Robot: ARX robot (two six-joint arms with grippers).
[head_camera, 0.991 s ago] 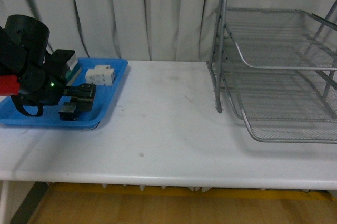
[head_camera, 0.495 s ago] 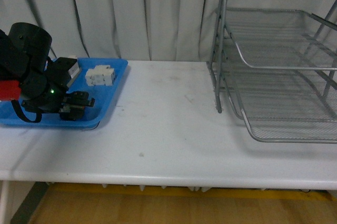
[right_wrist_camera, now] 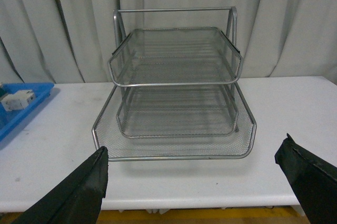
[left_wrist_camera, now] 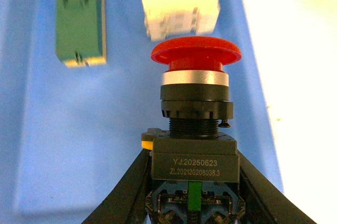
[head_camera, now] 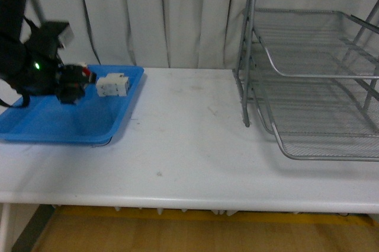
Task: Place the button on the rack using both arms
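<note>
- Left wrist view: the left gripper point(left_wrist_camera: 194, 195) is shown clamped on the button point(left_wrist_camera: 196, 76), with both black jaws pressed against the sides of its blocky lower body.
- The hold is taken low on the body, so the red cap and silver collar are left free and pointed away from the wrist. The flat sides are judged a steadier place to grip than the round cap.
- The button is carried over the blue tray point(head_camera: 35, 127), apparently clear of its floor, and in the front view it is seen near the tray's far edge.
- A white block point(left_wrist_camera: 181, 8) and a green part point(left_wrist_camera: 79, 18) are seen lying in the tray beyond the cap, touched by nothing. Neither is called for by the task.
- The right gripper point(right_wrist_camera: 189, 187) is held with its jaws spread wide and nothing between them, and it is turned towards the rack point(right_wrist_camera: 174, 76).
- That open pose is judged to suit a handover. The rack is set at the right end of the table point(head_camera: 189, 145), well apart from the tray, and is probably better reached by the right arm.
- Nothing is seen on the rack's mesh tiers, so the placing is not yet done. The step in hand is judged to be the carry from the tray towards the middle of the table.
</note>
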